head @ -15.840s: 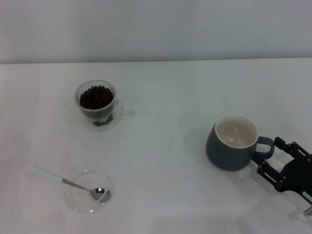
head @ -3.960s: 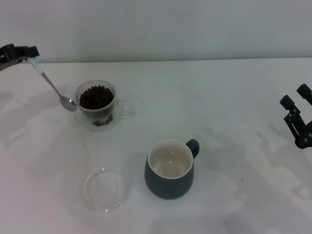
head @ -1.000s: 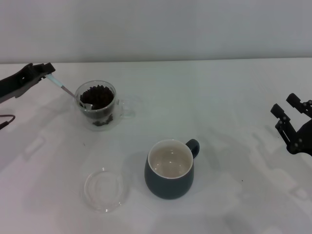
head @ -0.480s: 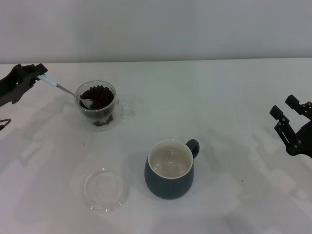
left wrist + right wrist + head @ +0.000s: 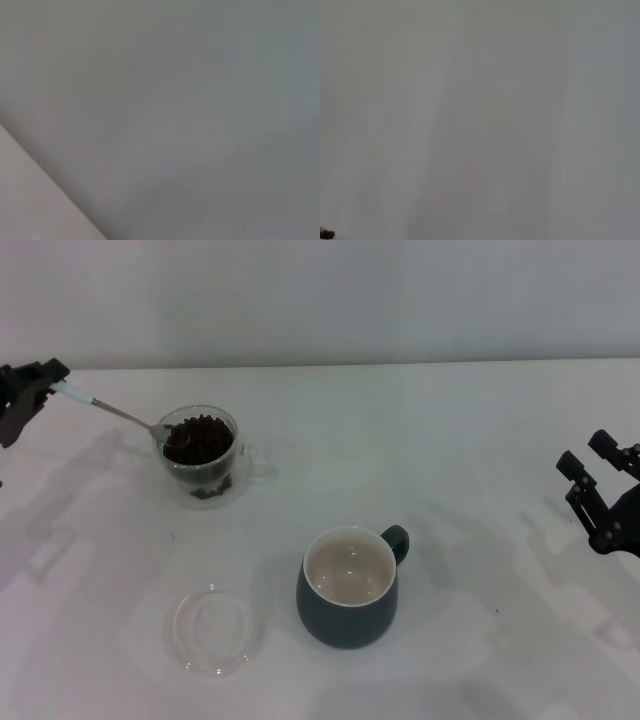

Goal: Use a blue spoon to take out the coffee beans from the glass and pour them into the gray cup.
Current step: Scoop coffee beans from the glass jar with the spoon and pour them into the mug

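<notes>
In the head view the glass [image 5: 200,456] stands at the far left with a heap of coffee beans [image 5: 200,438] inside. My left gripper [image 5: 45,380] is at the left edge, shut on the pale handle of the blue spoon [image 5: 110,412]. The spoon slants down to the right and its bowl rests in the beans at the glass's rim. The gray cup [image 5: 348,585] stands near the middle front, cream inside, with no beans showing in it, handle to the back right. My right gripper [image 5: 598,462] hovers open and empty at the right edge.
A flat clear round glass dish [image 5: 217,628] lies on the white table [image 5: 420,440] in front of the glass, left of the gray cup. A few loose beans sit in the bottom of the glass's double wall. Both wrist views show only blank grey surface.
My left gripper has drawn back to the left and a little up, flattening the spoon; its bowl has come from deep in the beans up to the rim. The right arm barely moved.
</notes>
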You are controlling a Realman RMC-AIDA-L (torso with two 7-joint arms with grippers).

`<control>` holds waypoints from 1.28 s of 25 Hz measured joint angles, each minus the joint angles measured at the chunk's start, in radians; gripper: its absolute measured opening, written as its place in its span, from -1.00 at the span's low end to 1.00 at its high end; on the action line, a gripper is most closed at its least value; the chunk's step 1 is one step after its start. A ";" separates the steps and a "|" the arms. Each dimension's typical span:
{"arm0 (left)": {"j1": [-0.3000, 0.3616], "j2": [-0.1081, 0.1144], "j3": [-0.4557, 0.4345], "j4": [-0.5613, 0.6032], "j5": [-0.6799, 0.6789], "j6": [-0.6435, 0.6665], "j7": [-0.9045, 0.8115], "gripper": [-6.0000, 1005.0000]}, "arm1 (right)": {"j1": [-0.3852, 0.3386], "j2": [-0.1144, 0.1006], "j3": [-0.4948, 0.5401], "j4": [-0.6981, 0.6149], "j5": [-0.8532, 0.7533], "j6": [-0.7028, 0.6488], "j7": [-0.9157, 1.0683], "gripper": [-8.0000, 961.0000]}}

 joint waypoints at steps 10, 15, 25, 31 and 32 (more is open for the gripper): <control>0.005 0.003 -0.010 0.000 -0.009 0.093 0.013 -0.73 | 0.004 -0.001 0.001 -0.001 0.002 0.011 0.000 -0.17; 0.004 0.006 -0.011 -0.008 -0.009 0.146 0.012 -0.73 | 0.005 -0.001 0.001 -0.011 0.002 0.007 -0.001 -0.17; -0.010 0.001 -0.004 -0.034 -0.003 0.236 -0.001 -0.73 | 0.004 -0.001 0.014 -0.031 0.006 0.002 -0.006 -0.17; -0.016 -0.005 0.025 -0.036 0.005 0.287 -0.004 -0.73 | 0.004 -0.002 0.060 -0.039 0.008 -0.006 -0.006 -0.17; -0.020 -0.006 0.039 -0.036 0.005 0.303 -0.002 -0.73 | 0.003 -0.003 0.066 -0.039 0.008 -0.010 -0.006 -0.17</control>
